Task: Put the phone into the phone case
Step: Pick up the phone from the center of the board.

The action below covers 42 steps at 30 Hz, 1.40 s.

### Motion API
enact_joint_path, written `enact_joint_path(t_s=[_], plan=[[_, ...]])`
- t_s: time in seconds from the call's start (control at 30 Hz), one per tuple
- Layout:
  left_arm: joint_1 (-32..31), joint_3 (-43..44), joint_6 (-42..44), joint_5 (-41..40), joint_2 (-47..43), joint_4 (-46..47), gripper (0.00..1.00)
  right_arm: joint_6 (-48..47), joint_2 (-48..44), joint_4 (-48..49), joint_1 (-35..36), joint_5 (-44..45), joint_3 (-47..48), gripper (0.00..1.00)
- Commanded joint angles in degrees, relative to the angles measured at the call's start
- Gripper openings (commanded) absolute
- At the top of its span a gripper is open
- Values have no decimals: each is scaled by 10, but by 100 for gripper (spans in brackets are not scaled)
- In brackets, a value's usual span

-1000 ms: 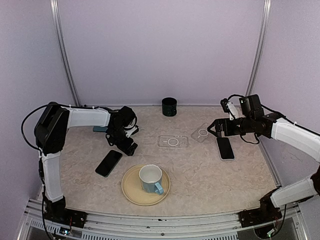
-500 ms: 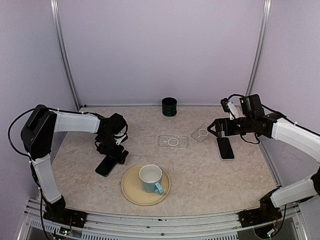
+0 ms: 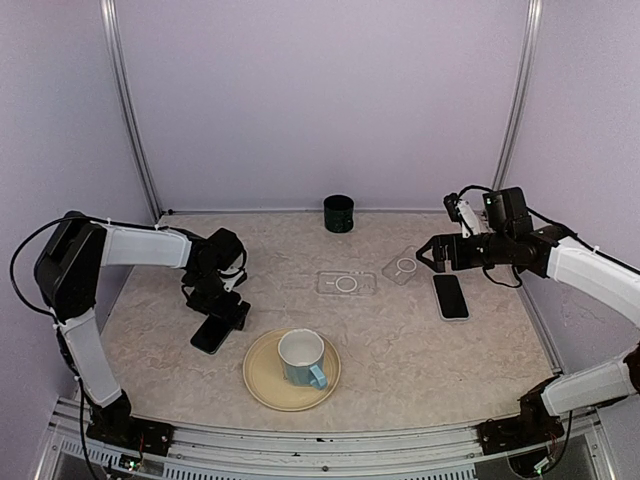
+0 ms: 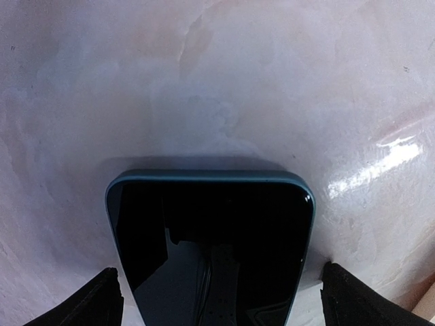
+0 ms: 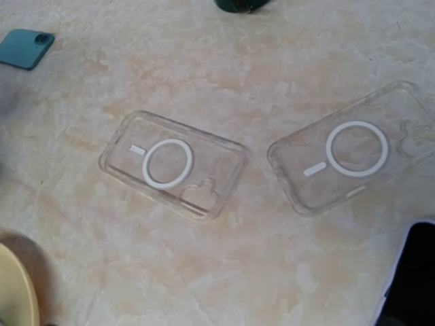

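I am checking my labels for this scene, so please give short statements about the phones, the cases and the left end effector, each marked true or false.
The white-and-blue mug stands on the round beige plate. True.
The left clear plastic phone case and the right clear plastic phone case are empty. True.
The left end effector is shut on the black phone with a teal rim. False: its jaws stand open, one on each side of the phone.
The dark green cup stands on the plate. False: it stands on the table, well behind the plate.
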Motion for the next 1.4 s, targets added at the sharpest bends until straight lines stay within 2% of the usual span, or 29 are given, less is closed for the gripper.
enact_joint_path(t_s=[0.0, 0.13, 0.3, 0.77, 1.13, 1.37], plan=[[7, -15, -2, 25, -7, 10, 99, -4, -15, 7, 8, -2, -7, 100], [9, -24, -1, 38, -4, 17, 99, -4, -16, 6, 8, 3, -7, 100], [14, -23, 5, 63, 5, 17, 94, -3, -20, 4, 8, 5, -7, 100], [13, -17, 2, 43, 7, 36, 58, -1, -19, 2, 7, 1, -6, 100], [-3, 36, 40, 0, -6, 66, 40, 13, -7, -2, 9, -42, 7, 100], [-24, 59, 77, -15, -1, 91, 40, 20, 19, 6, 28, -74, 16, 100]])
